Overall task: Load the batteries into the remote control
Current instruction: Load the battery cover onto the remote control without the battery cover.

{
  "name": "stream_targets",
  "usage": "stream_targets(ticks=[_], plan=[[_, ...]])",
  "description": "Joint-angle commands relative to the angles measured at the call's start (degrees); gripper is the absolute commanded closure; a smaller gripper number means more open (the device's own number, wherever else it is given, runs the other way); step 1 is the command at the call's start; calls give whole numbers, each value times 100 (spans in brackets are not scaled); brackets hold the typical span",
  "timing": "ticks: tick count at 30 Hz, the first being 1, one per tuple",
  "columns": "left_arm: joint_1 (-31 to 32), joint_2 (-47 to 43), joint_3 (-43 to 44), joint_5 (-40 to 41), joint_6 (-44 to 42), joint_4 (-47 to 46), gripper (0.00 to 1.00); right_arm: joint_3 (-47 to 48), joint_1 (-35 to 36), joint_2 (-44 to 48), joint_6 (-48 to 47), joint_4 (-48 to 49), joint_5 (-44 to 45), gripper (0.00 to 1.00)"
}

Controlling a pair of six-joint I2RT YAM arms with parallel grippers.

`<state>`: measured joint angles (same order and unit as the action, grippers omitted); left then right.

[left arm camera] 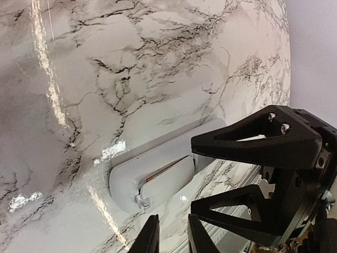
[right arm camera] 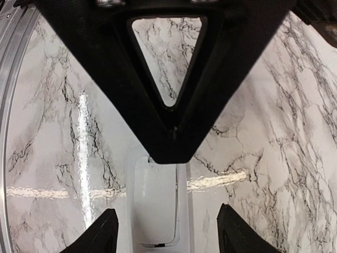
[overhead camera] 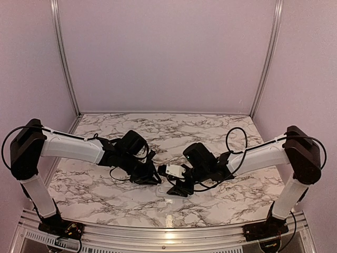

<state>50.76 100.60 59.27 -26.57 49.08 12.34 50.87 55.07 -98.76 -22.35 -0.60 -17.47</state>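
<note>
Left arm (overhead camera: 68, 147) reaches in from the left edge, with a black cable (overhead camera: 9, 141) looped at its elbow. Left tool (overhead camera: 150, 173) sits low at mid-counter. In its wrist view the two fingers (left arm camera: 150, 237) are cut off by the bottom edge. A narrow gap shows between their tips with nothing in it, so it reads as slightly parted and gripping nothing. In the right wrist view this tool appears as a large black triangle filling the top, its tip just above the remote.

Remote (left arm camera: 131, 168) lies flat on the marble counter (overhead camera: 210, 132), back side up, between the two tools. The battery cover lies over the recess (left arm camera: 166, 176) in its back, not fully seated. A thin orange-red streak (left arm camera: 160, 175) shows inside, too small to identify. Whether the batteries lie in the recess I cannot tell. From overhead the remote is only partly hidden under the right tool.

Right tool (overhead camera: 176, 184) meets the left one nose to nose. Its fingers (right arm camera: 105, 234) are spread wide on either side of the remote's end. In the left wrist view the upper finger overlaps that end, but contact cannot be confirmed, and the lower finger stands clear. Nothing is gripped.

Right arm (overhead camera: 263, 155) comes in from the right edge with a cable loop (overhead camera: 237, 138) arching above it. Glare streaks on the counter wash out detail near the remote.
</note>
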Motion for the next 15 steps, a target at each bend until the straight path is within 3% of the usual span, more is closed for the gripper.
stream_targets(ticks=[1, 9, 15], plan=[[-177, -401, -273, 95, 56, -501, 79, -52, -161, 406, 120, -29, -19, 34], [-256, -654, -768, 351, -135, -1095, 74, 17, -269, 356, 205, -405, -34, 30], [-251, -581, -1020, 274, -241, -1408, 81, -28, -274, 207, 257, -362, -223, 32]])
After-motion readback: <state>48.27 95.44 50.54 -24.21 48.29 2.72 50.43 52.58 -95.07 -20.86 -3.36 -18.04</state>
